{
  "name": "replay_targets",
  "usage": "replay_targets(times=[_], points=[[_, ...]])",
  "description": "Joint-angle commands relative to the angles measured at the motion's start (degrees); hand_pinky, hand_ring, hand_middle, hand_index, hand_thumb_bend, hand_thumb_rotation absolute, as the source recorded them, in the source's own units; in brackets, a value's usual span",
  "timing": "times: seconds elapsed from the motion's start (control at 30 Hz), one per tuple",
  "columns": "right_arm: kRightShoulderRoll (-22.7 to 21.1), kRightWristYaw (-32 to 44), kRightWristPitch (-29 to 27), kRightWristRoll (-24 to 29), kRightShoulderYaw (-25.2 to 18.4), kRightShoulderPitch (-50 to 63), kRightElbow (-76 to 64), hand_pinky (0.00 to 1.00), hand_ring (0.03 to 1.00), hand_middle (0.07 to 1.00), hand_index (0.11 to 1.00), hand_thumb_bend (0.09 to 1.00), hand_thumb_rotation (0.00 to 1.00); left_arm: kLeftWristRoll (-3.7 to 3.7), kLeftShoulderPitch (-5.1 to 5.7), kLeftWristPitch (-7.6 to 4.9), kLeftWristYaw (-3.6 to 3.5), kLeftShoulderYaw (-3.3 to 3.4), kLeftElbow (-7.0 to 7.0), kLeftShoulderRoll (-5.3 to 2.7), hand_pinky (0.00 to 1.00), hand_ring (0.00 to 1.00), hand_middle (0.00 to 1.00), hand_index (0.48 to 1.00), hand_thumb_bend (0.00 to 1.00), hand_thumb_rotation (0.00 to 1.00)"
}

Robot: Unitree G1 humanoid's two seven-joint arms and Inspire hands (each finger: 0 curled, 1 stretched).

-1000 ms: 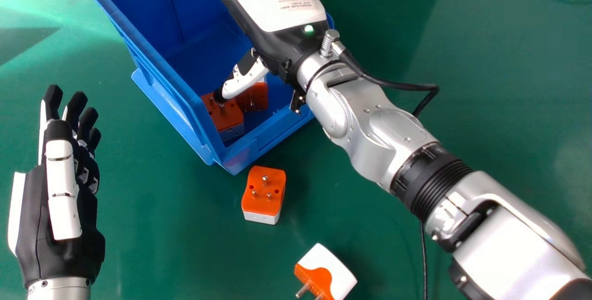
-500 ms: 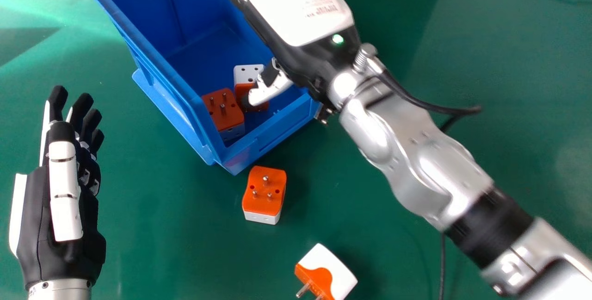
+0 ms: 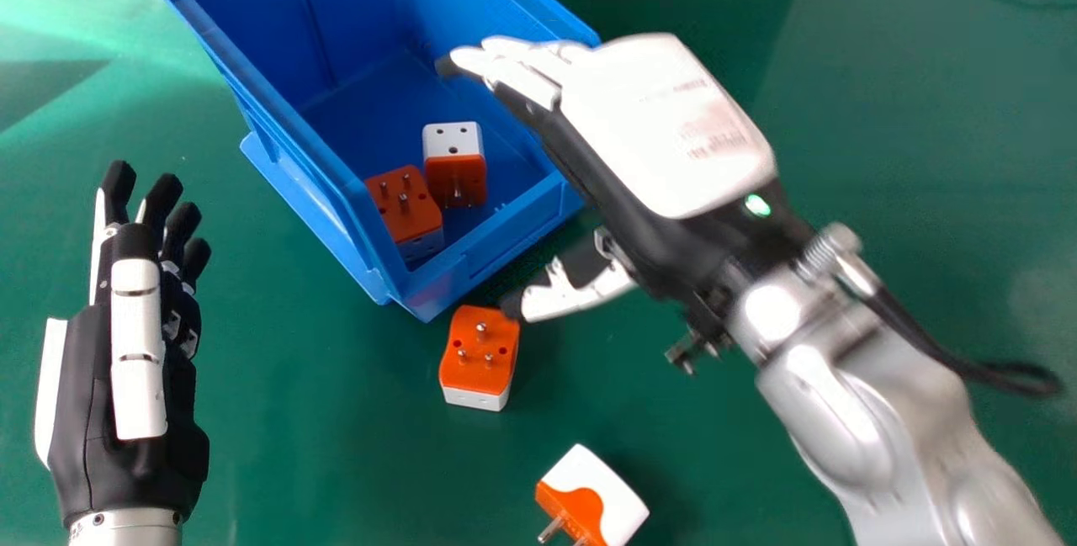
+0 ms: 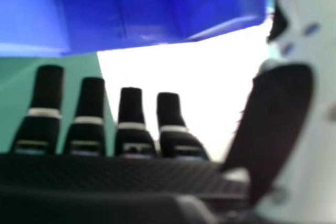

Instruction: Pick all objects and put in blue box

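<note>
- One plug adapter [image 3: 480,357] lies near my right fingers [image 3: 520,77], thumb side.
- They're straight and empty; my left fingers [image 3: 118,184], straight too.
- I should pinch its sides, below the pins [image 3: 481,329].

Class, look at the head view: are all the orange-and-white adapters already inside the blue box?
No, two adapters lie on the green table outside the box.
</note>
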Motion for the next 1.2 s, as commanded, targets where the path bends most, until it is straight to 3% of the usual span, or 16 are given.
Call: replay_targets(times=[0.0, 0.17, 0.23, 0.47, 0.63, 0.83, 1.03, 1.17], points=[[0.1, 0.2, -0.5, 0.7, -2.3, 3.3, -4.6, 0.67, 0.822, 0.873, 0.852, 0.762, 0.23, 0.08, 0.19, -0.93, -0.36, 0.25, -0.32, 0.18, 0.94, 0.95, 0.96, 0.994, 0.49, 0.88], [-0.3, -2.7, -3.4, 1.0, -5.2, 13.2, -8.5, 0.66, 0.822, 0.878, 0.854, 0.742, 0.24, 0.13, -0.38, -1.6, -0.54, 0.25, 0.75, -0.1, 0.94, 0.95, 0.96, 0.991, 0.47, 0.89], [-0.1, -4.5, -5.2, 1.4, -6.2, 16.6, -9.0, 0.66, 0.82, 0.877, 0.854, 0.734, 0.25, -0.49, -0.51, -1.79, -0.74, 0.29, 1.12, -0.43, 0.94, 0.95, 0.96, 0.989, 0.46, 0.89], [0.3, -8.3, -10.3, 2.5, -8.0, 26.4, -10.1, 0.66, 0.825, 0.883, 0.863, 0.692, 0.3, -1.65, -0.31, -2.5, -1.6, 0.43, 1.87, -0.97, 0.92, 0.94, 0.95, 0.972, 0.45, 0.86], [-0.6, -9.7, -14.4, 3.4, -9.3, 30.0, -8.2, 0.67, 0.833, 0.889, 0.869, 0.658, 0.35, -0.86, 0.49, -2.62, -1.6, -0.06, 1.46, -0.89, 0.9, 0.92, 0.93, 0.953, 0.44, 0.81], [-1.1, -11.6, -18.6, 4.1, -10.0, 31.4, -3.4, 0.66, 0.813, 0.872, 0.849, 0.679, 0.35, -0.95, 0.57, -3.23, -2.58, -0.27, 2.75, -0.86, 0.9, 0.92, 0.93, 0.957, 0.45, 0.8], [-0.3, -12.4, -19.4, 3.5, -9.5, 30.5, 0.3, 0.64, 0.799, 0.86, 0.838, 0.699, 0.35, 0.4, 0.26, -3.53, -2.38, -0.41, 3.54, -0.48, 0.92, 0.93, 0.94, 0.961, 0.45, 0.81], [0.4, -12.8, -19.4, 2.5, -8.9, 29.4, 3.1, 0.63, 0.788, 0.851, 0.829, 0.72, 0.34, 0.89, 0.43, -2.82, -2.21, -0.49, 3.05, -0.26, 0.94, 0.94, 0.95, 0.969, 0.45, 0.83]])
